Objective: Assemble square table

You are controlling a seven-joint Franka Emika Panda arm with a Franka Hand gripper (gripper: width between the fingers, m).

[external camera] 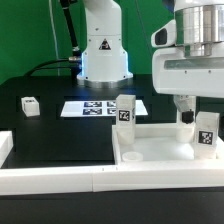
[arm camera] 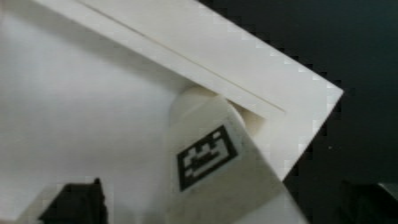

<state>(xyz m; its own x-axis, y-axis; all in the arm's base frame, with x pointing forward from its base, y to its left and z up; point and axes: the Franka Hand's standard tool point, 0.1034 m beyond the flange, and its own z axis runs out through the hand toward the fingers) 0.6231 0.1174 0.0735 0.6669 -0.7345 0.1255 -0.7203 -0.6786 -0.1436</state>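
The square table's white panel [external camera: 160,152] lies at the exterior view's right, rim up. One tagged leg [external camera: 125,112] stands upright at its far left corner. A second leg [external camera: 206,130] stands at its right side, and my gripper [external camera: 188,110] hangs just above and beside it. In the wrist view a tagged leg [arm camera: 222,150] rises from the panel [arm camera: 89,110] near a rimmed corner. It sits between my dark fingertips [arm camera: 75,200], and a gap shows on that side. My gripper [arm camera: 228,205] is open and holds nothing. A third leg [external camera: 29,104] lies loose on the black table at the left.
The marker board [external camera: 98,107] lies flat behind the panel, in front of the robot base [external camera: 102,55]. A long white border bar [external camera: 70,182] runs along the front edge, and another piece [external camera: 5,146] sits at the left edge.
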